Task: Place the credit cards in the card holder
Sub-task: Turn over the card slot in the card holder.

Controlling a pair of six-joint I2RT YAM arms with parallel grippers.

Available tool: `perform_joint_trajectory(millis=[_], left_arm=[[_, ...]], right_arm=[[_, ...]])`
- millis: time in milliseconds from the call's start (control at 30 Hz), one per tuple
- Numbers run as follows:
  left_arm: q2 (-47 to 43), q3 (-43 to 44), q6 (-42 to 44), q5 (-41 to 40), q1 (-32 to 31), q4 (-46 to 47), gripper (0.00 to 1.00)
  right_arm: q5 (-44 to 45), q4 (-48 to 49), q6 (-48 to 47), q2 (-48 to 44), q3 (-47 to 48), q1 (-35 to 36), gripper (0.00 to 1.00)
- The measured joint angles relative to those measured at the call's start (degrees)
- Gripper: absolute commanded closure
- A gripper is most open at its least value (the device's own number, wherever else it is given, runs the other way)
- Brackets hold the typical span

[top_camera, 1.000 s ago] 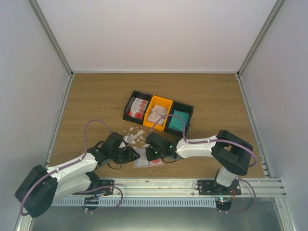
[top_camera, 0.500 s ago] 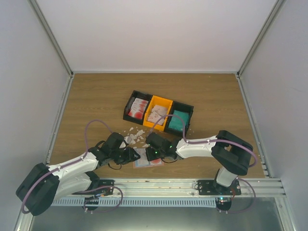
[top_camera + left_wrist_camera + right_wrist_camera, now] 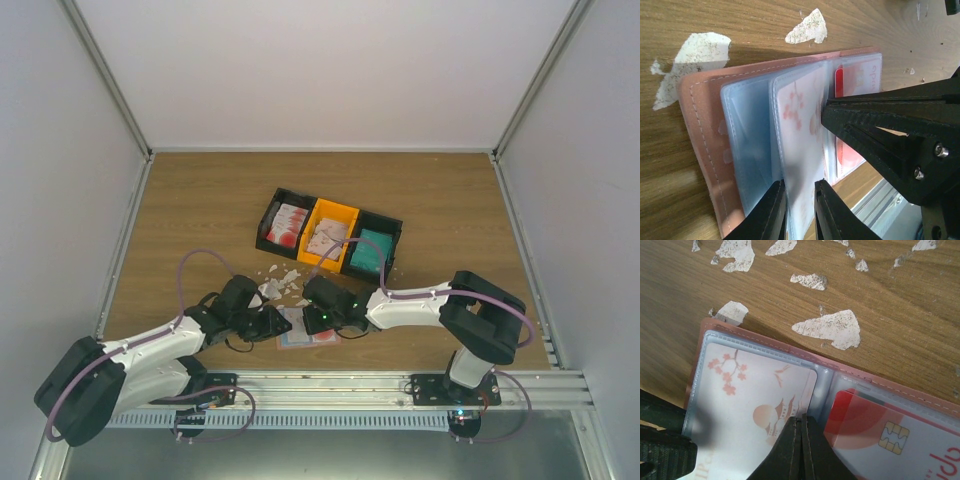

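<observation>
Find the card holder (image 3: pixel 297 339) lying open just near of the white scraps (image 3: pixel 832 329). Left gripper (image 3: pixel 800 212) is closing around one sleeve of it. Right gripper (image 3: pixel 801 440), jaws together, presses beside its fold, obstructing your access.

light: bright, even, overhead | shadows: soft, short | focus: wrist views sharp mid-frame, near jaws blurred

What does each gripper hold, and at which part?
The left gripper holds nothing yet; its part-open jaws are around one sleeve of the card holder at its edge. The right gripper is shut, grips nothing; tips at the holder's middle.
</observation>
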Motion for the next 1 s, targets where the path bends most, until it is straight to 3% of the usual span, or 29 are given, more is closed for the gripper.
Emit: perform_joint_trajectory(millis=[100, 200, 267, 433, 1000], left_arm=[[0.0, 0.0, 0.0, 0.09, 0.0, 0.02, 0.8], [-0.04, 0.0, 0.09, 0.0, 0.0, -0.04, 0.7], [-0.2, 0.02, 0.33, -0.39, 0.0, -0.35, 0.68], [-2.01, 0.04, 0.5, -2.19, -0.02, -2.62, 0.79], [-1.92, 0.04, 1.03, -2.34, -0.04, -2.8, 0.84]], right_arm=[[0.0, 0.15, 0.0, -0.07, -0.11, 0.0, 1.0], [0.0, 0.17, 0.0, -0.09, -0.15, 0.0, 1.0], [0.0, 0.22, 0.02, -0.11, -0.17, 0.0, 1.0], [0.02, 0.35, 0.04, -0.11, -0.26, 0.0, 1.0], [0.0, 0.68, 0.07, -0.17, -0.48, 0.0, 1.0]])
